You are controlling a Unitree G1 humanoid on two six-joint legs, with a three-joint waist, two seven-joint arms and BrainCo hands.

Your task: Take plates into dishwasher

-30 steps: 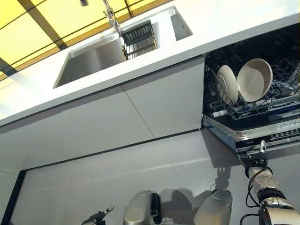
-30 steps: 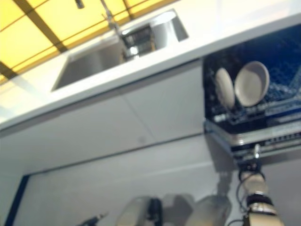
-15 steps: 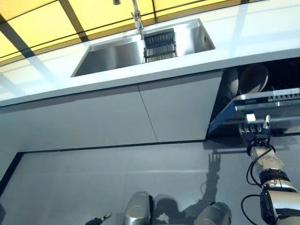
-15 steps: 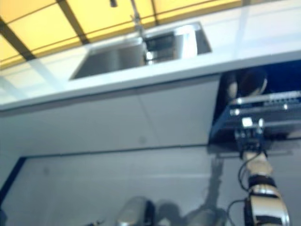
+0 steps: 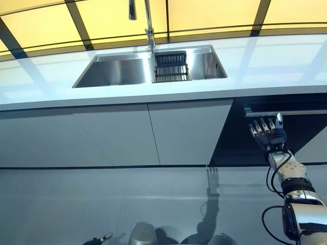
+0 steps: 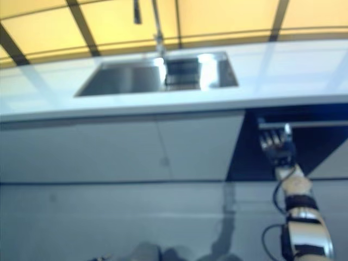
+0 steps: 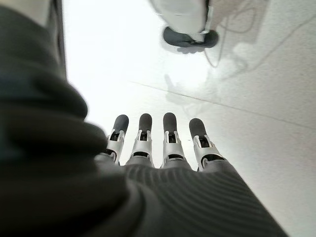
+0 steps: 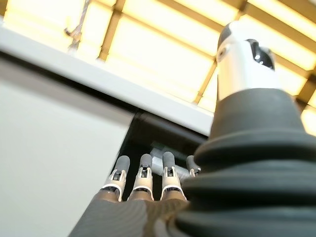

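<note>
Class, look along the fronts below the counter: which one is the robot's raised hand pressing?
The dark dishwasher door at the far right; the right hand rests straight fingers below its handle bar, while the pale cabinet doors go untouched.

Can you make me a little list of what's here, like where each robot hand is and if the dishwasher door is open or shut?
right robot hand: raised, fingers straight, at the dishwasher door
left robot hand: low, fingers straight, holds nothing
dishwasher door: shut
plates: none in view
sink: in the white counter, dark rack inside
faucet: above the sink
</note>
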